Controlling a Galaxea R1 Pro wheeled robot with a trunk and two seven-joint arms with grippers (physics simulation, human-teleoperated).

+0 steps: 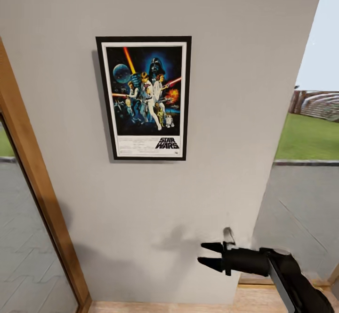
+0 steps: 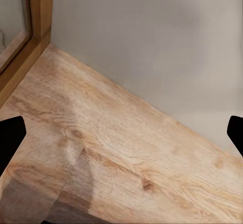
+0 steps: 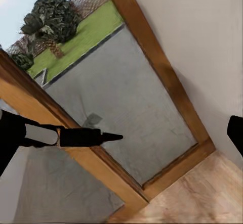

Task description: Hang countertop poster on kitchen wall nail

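Poster (image 1: 145,97) hangs upright on grey wall (image 1: 226,68), upper middle, clear of both wall edges. Right gripper (image 1: 210,254) low near wall's bottom right, fingers spread, holding nothing, well below poster. Left gripper (image 2: 121,133) over wood floor (image 2: 126,158), fingers spread, holding nothing. Wooden window frame (image 1: 37,181) along wall's left edge.

Bare wall (image 1: 141,209) below poster (image 1: 145,98); open room.
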